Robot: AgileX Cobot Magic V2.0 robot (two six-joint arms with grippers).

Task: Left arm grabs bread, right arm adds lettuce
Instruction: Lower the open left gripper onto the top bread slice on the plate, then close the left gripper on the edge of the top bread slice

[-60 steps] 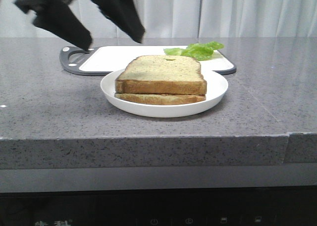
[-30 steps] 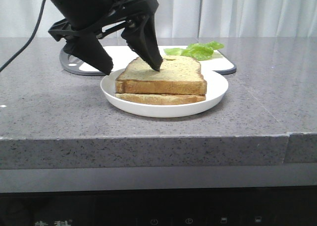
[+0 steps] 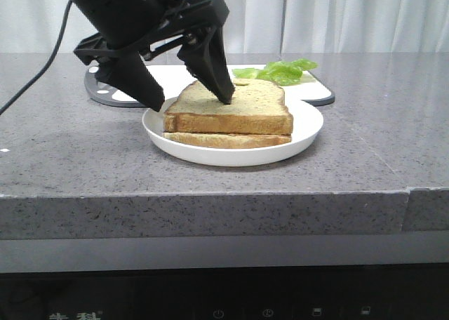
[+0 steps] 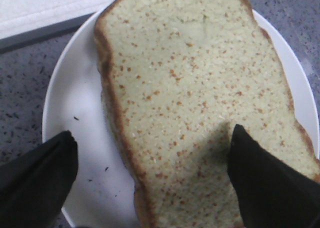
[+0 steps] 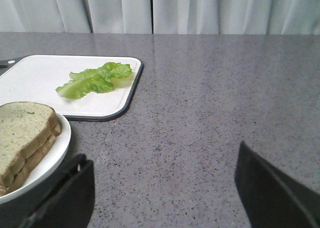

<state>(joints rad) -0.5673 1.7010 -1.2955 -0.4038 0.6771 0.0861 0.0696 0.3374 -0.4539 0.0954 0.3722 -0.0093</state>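
Observation:
The bread (image 3: 231, 106) is a thick toast slice lying on a thinner slice (image 3: 228, 139) on a white plate (image 3: 235, 156). My left gripper (image 3: 191, 104) is open and straddles the bread's left edge. One pointed finger (image 3: 210, 60) touches its top face, and the other (image 3: 133, 78) hangs over the plate rim. The left wrist view shows the bread (image 4: 200, 88) crust between the spread fingertips (image 4: 265, 183). The lettuce (image 3: 280, 71) lies on the cutting board behind. My right gripper (image 5: 162, 158) is open over bare counter, right of the plate (image 5: 57, 150), with the lettuce (image 5: 95, 80) ahead.
A white cutting board (image 3: 161, 81) with a dark rim lies behind the plate; it shows as a white cutting board (image 5: 40, 78) in the right wrist view too. The grey stone counter (image 3: 379, 123) ends in a front edge. White curtains hang behind.
My left gripper came down from above the board's left end onto the bread and now sits slightly lower and further right. Bread and lettuce have not moved.

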